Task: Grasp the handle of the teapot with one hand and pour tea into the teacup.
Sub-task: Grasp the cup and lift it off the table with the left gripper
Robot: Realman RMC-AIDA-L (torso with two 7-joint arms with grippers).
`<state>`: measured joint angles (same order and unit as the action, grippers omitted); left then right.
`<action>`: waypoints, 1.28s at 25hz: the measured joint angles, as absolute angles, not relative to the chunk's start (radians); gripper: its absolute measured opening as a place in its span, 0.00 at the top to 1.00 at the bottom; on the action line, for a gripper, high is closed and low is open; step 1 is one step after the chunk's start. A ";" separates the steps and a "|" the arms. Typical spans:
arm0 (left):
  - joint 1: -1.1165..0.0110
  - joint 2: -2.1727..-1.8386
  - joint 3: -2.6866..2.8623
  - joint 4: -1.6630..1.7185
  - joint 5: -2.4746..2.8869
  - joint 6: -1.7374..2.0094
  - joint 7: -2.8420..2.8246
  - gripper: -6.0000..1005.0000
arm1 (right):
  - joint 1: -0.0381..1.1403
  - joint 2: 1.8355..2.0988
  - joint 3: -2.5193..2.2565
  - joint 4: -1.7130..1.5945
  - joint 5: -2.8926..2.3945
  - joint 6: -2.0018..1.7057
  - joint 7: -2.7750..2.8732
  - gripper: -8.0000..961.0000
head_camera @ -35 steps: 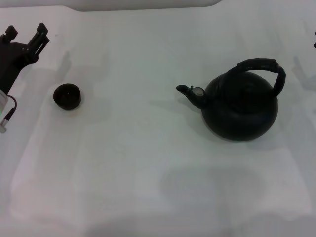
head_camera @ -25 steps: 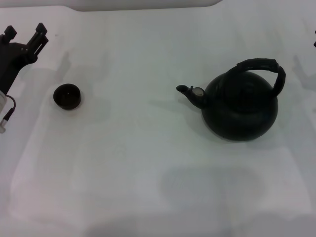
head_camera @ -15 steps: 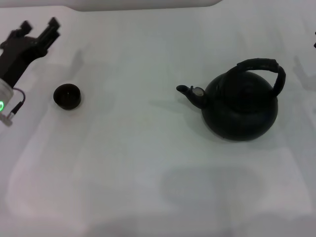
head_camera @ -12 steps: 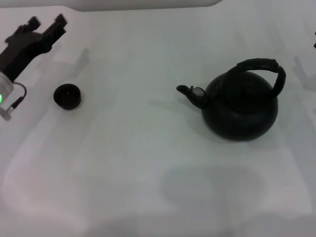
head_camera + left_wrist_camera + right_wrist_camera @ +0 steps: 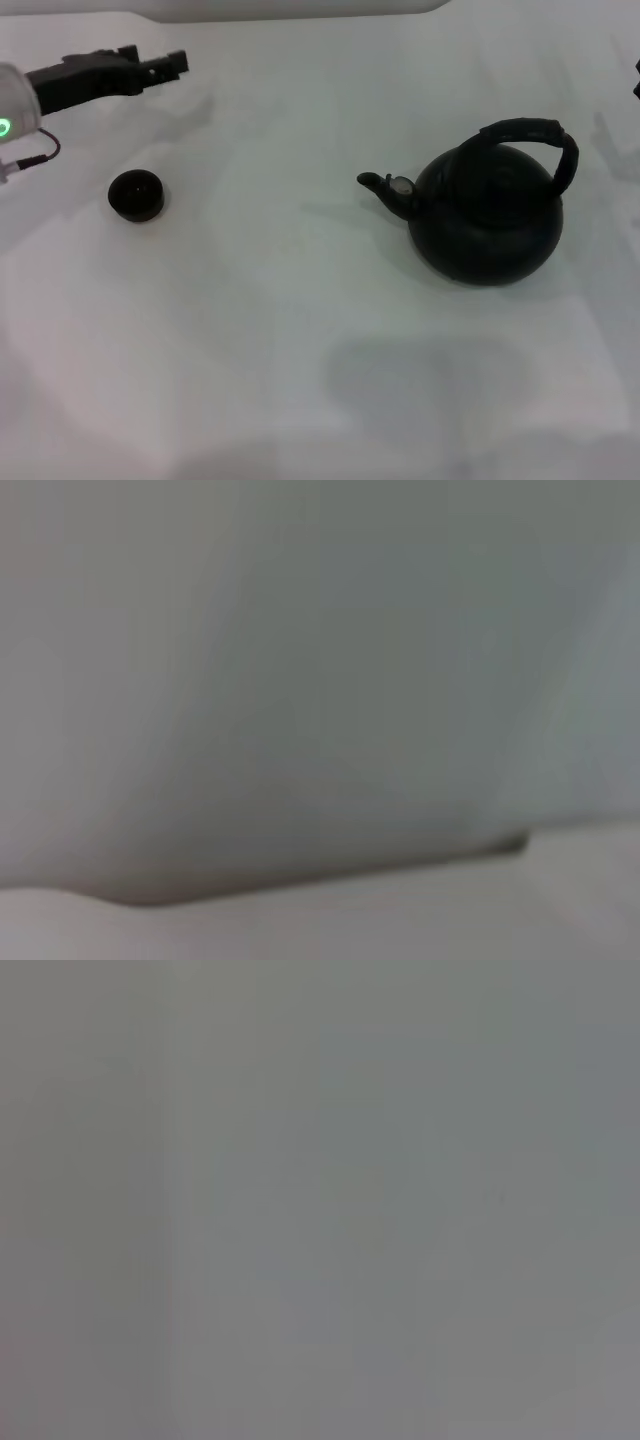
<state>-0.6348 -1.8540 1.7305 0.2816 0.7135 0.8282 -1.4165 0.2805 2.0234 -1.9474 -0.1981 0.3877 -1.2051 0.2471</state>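
Observation:
The round matte black teapot [image 5: 490, 222] stands on the white table at the right, its short spout [image 5: 385, 190] pointing left. Its thick black arched handle [image 5: 530, 131] spans the top and nothing holds it. The small black teacup [image 5: 135, 194] stands at the left, well apart from the teapot. My left gripper [image 5: 160, 58] is above and behind the teacup, pointing right, with its two fingers apart and empty. Only a dark sliver of my right gripper [image 5: 637, 82] shows at the right edge, far from the teapot. Both wrist views show only blurred grey surface.
The white table [image 5: 300, 330] carries only the teacup and the teapot. A pale raised edge [image 5: 300, 8] runs along the back. A wide stretch of bare table lies between the teacup and the spout.
My left arm has swung right, from beside the teacup at the left edge to behind it, its gripper now pointing right. The teapot, the teacup and the right arm have not moved.

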 joint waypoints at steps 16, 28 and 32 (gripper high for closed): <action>-0.679 -1.811 1.592 0.631 1.560 0.837 -1.926 0.14 | 0.282 2.022 -1.945 -0.194 0.422 -1.205 0.244 0.11; -0.651 -1.967 1.307 0.915 2.275 1.055 -2.211 0.14 | 0.283 2.021 -1.945 -0.196 0.425 -1.195 0.242 0.11; -0.644 -1.984 1.286 0.960 2.345 1.137 -2.226 0.14 | 0.285 2.022 -1.945 -0.196 0.425 -1.192 0.242 0.11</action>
<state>-0.6440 -1.9845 1.2858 0.9600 2.3448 1.1372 -2.2262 0.2846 2.0215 -1.9450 -0.1961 0.4250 -1.1923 0.2423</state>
